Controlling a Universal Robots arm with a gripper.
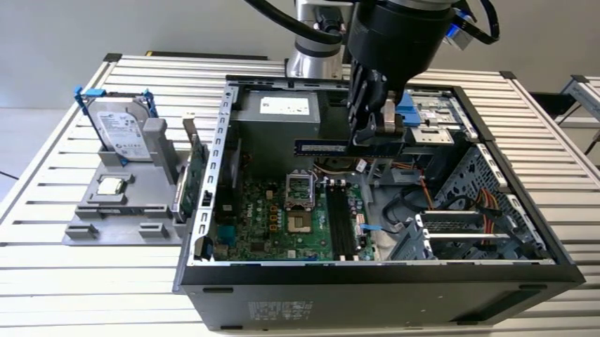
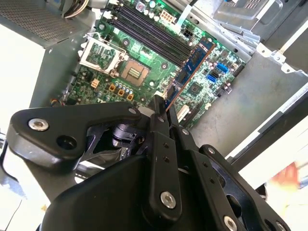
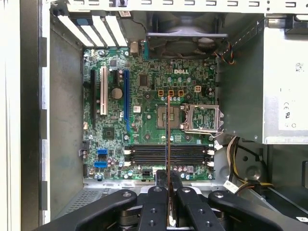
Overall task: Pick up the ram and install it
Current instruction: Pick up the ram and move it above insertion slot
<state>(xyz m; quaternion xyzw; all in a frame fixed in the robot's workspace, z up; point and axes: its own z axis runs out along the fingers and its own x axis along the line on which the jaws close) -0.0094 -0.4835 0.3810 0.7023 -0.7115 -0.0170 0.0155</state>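
My gripper (image 1: 373, 140) hangs above the open computer case (image 1: 375, 281) and is shut on the ram (image 1: 324, 146), a slim dark stick held level over the motherboard (image 1: 281, 217). The second wrist view has the ram (image 2: 190, 67) sticking out from between the fingertips of the gripper (image 2: 162, 107). In the first wrist view the ram (image 3: 168, 134) is edge-on, a thin line rising from the gripper (image 3: 168, 177) and crossing the black memory slots (image 3: 144, 154). Those memory slots (image 1: 339, 225) lie well below the stick.
On the exterior view's left, a grey fixture (image 1: 122, 217) carries a silver hard drive in a blue-tabbed frame (image 1: 122, 130), a processor chip (image 1: 112, 186) and a green expansion card (image 1: 192, 175). Inside the case are the power supply (image 1: 281, 105), the open processor socket (image 1: 298, 189), cables (image 1: 440, 203) and a drive cage (image 1: 468, 232).
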